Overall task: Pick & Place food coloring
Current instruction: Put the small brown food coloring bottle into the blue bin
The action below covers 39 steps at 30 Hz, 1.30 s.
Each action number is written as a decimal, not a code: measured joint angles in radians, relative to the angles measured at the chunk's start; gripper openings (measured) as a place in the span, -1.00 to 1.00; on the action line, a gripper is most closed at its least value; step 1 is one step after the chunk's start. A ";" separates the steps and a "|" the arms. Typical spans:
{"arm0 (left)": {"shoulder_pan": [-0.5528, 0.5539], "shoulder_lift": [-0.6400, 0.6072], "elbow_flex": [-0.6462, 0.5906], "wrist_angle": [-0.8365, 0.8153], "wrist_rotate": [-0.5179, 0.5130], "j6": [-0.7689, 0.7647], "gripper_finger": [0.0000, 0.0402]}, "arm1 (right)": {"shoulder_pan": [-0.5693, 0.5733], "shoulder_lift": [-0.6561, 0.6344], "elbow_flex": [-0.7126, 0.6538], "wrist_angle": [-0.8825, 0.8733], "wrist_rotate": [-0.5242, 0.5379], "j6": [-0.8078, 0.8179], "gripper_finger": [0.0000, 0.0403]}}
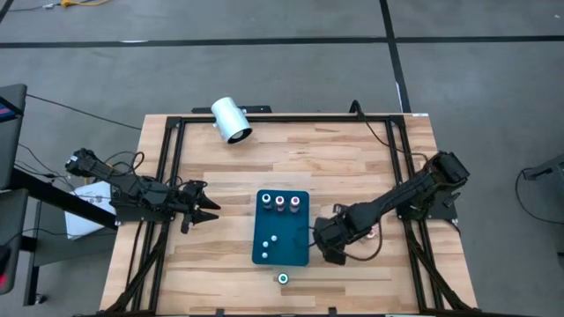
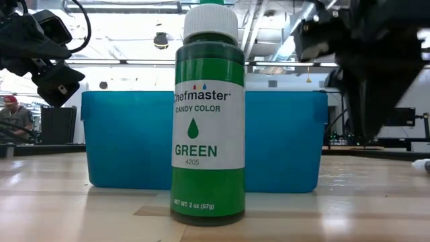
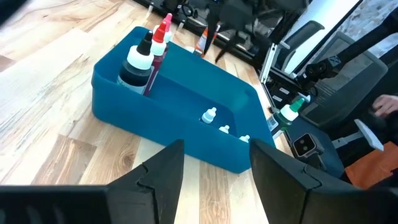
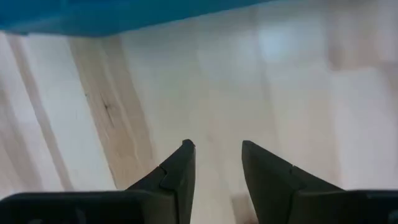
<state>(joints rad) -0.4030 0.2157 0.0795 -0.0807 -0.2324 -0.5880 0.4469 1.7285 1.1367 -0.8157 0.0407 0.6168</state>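
Observation:
Food coloring bottles stand in an open blue bin [image 1: 291,242] [image 2: 121,141] [image 3: 174,106] at the table's middle. Three of them stand upright along its far end [image 1: 279,202] [image 3: 146,59], and small whitish-topped ones [image 1: 269,242] [image 3: 210,114] sit nearer. One green bottle with a white cap [image 1: 283,279] [image 2: 208,121] [image 3: 289,114] stands on its base on the table, just near of the bin. My left gripper [image 1: 211,210] [image 3: 214,146] is open, left of the bin and pointing at it. My right gripper [image 1: 324,246] [image 4: 217,146] is open, close to the bin's right side, over bare wood.
A white cylinder [image 1: 231,120] lies at the table's far left. Black frame rails [image 1: 167,176] run along the table's sides. A small pinkish thing [image 1: 374,234] lies under the right arm. A person's hand [image 3: 385,102] shows beyond the table.

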 joint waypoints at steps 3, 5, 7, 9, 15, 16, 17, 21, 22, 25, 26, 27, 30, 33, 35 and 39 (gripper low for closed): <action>0.000 0.000 0.000 -0.002 -0.001 0.000 -0.13 | -0.014 -0.046 0.022 -0.100 -0.004 0.077 -0.40; 0.000 0.000 0.000 -0.006 -0.002 0.001 -0.13 | -0.027 -0.068 0.032 -0.156 -0.028 0.155 -0.40; 0.000 0.000 0.000 -0.006 -0.003 0.005 -0.13 | -0.045 -0.082 0.036 -0.184 -0.067 0.235 -0.40; 0.000 0.000 0.000 -0.006 -0.009 0.006 -0.13 | -0.063 -0.084 0.036 -0.215 -0.114 0.302 -0.40; 0.000 0.000 -0.001 -0.019 -0.010 0.007 -0.13 | -0.116 -0.071 0.035 -0.225 -0.218 0.412 -0.40; 0.000 0.000 -0.001 -0.020 -0.010 0.007 -0.13 | -0.125 -0.071 0.035 -0.232 -0.221 0.432 -0.40; 0.000 0.000 -0.001 -0.020 -0.010 0.007 -0.13 | -0.134 -0.073 0.035 -0.231 -0.225 0.457 -0.40; 0.000 0.000 -0.001 -0.020 -0.010 0.008 -0.13 | -0.171 -0.073 0.035 -0.230 -0.247 0.543 -0.40; 0.000 0.000 -0.001 -0.021 -0.010 0.008 -0.13 | -0.179 -0.073 0.035 -0.230 -0.248 0.557 -0.40; 0.000 0.000 -0.001 -0.022 -0.010 0.008 -0.13 | -0.195 -0.072 0.035 -0.241 -0.256 0.617 -0.40; 0.000 0.000 -0.001 -0.026 -0.010 0.008 -0.13 | -0.197 -0.072 0.035 -0.244 -0.260 0.644 -0.40; 0.000 0.000 -0.001 -0.031 -0.010 0.008 -0.13 | -0.199 -0.072 0.035 -0.249 -0.264 0.675 -0.40; 0.000 0.000 -0.001 -0.049 -0.010 0.008 -0.13 | -0.200 -0.072 0.035 -0.261 -0.279 0.755 -0.40; 0.000 0.000 -0.001 -0.061 -0.010 0.008 -0.13 | -0.196 -0.072 0.035 -0.272 -0.293 0.841 -0.40; 0.000 0.000 -0.001 -0.066 -0.010 0.008 -0.13 | -0.191 -0.072 0.035 -0.271 -0.317 0.892 -0.40; 0.000 0.000 -0.001 -0.066 -0.010 0.008 -0.13 | -0.171 -0.072 0.035 -0.269 -0.333 0.988 -0.40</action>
<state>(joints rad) -0.4032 0.2161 0.0784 -0.1471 -0.2424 -0.5800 0.2763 1.6562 1.1717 -1.0844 -0.2924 1.6045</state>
